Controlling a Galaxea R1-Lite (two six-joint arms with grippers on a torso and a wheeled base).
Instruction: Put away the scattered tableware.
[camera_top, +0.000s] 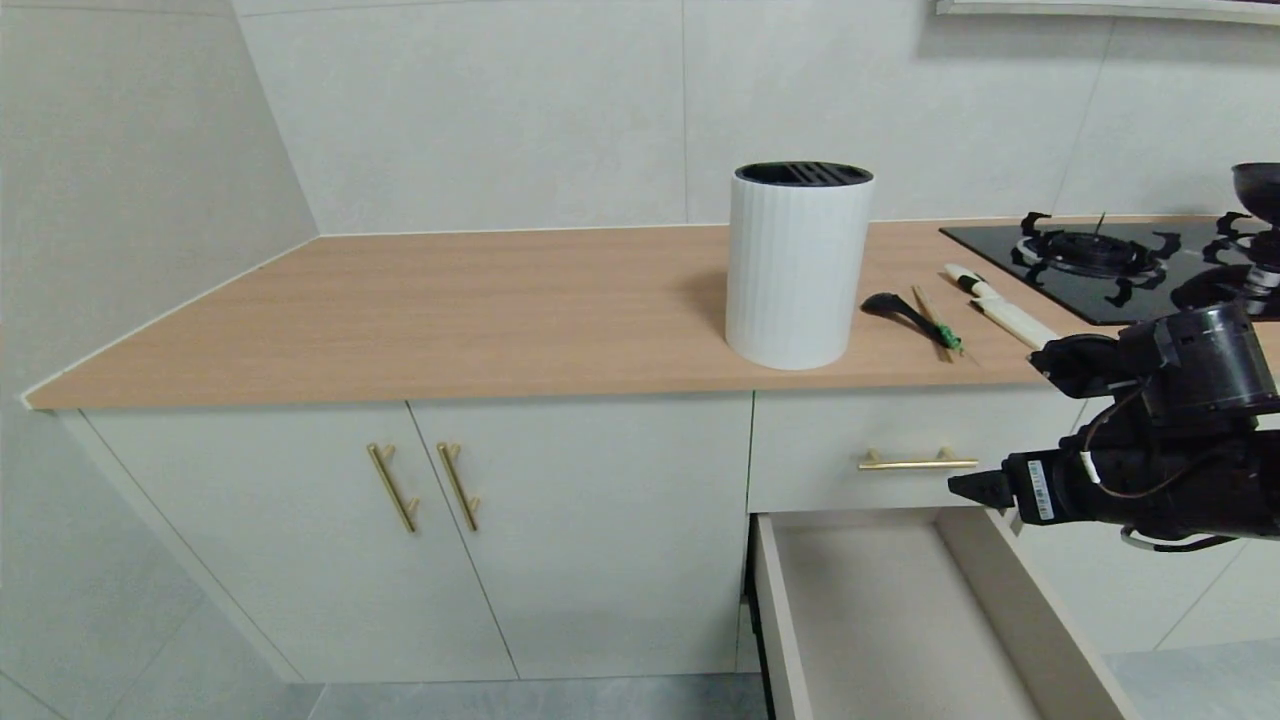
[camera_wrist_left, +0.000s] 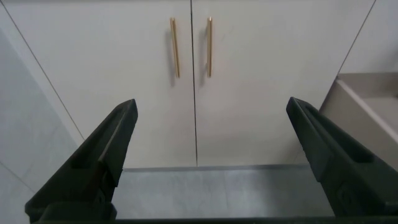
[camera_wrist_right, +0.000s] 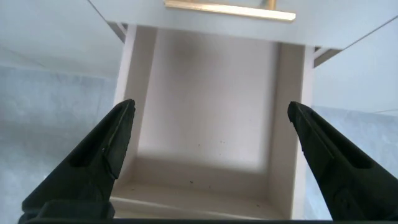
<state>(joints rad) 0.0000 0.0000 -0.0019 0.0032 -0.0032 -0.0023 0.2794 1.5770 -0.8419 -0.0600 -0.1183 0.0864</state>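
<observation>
Wooden tabletop (camera_top: 450, 310), head view: black spoon (camera_top: 895, 310), chopsticks (camera_top: 930, 318) and knife (camera_top: 1000, 308) lie between white utensil holder (camera_top: 797, 270) and hob (camera_top: 1090, 255). Left wrist view: left tool (camera_wrist_left: 210, 106) spread wide before cabinet doors (camera_wrist_left: 249, 93). Right wrist view: right tool (camera_wrist_right: 210, 111) likewise spread above pulled-out drawer (camera_wrist_right: 211, 93).

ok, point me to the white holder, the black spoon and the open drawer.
white holder (camera_top: 798, 275), head view, middle of its ribbed side wall.
black spoon (camera_top: 882, 303), head view, on its bowl.
open drawer (camera_top: 880, 600), head view, bare floor inside.
</observation>
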